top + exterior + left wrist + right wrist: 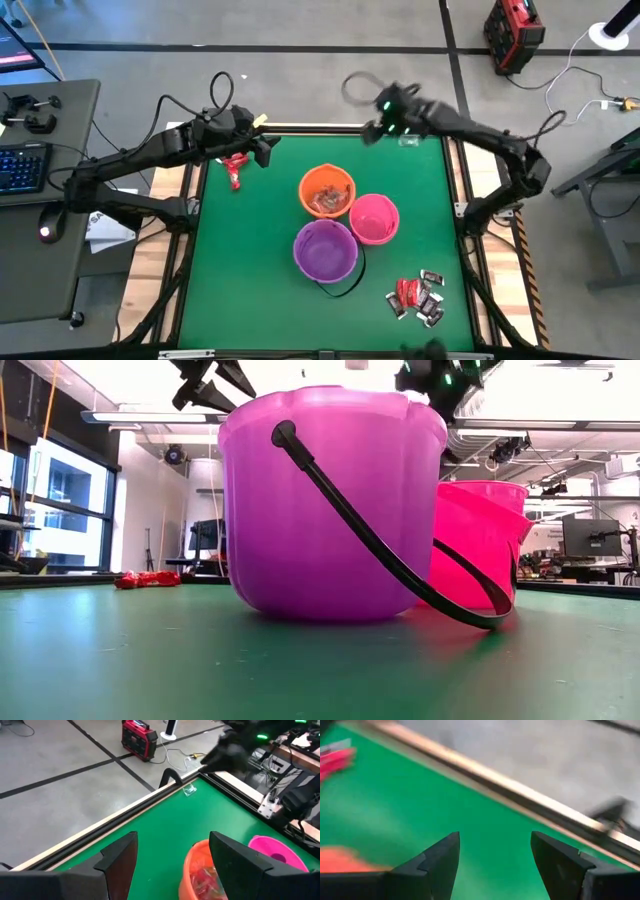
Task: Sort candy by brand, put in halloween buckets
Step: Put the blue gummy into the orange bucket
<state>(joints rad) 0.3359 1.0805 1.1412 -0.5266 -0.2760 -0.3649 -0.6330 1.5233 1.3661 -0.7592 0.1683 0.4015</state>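
Three buckets stand together mid-table: orange point(327, 192) holding red-and-clear candy point(206, 879), pink point(375, 218) and purple point(325, 250), whose black handle point(400, 575) droops to the mat. A red candy clump point(235, 168) lies on the mat near the far-left corner. A clear-wrapped piece point(408, 142) lies by the far edge. A mixed candy pile point(420, 297) sits near the right front. My left gripper point(268, 150) hovers open beside the red clump. My right gripper point(368, 132) hovers open over the far edge, left of the clear piece. Both are empty.
The green mat is bordered by a wooden and black rail point(125, 812). Bare mat lies left of the buckets and along the near edge. A desk with keyboard point(20, 165) stands left of the table, and a red case point(513, 30) sits on the floor beyond it.
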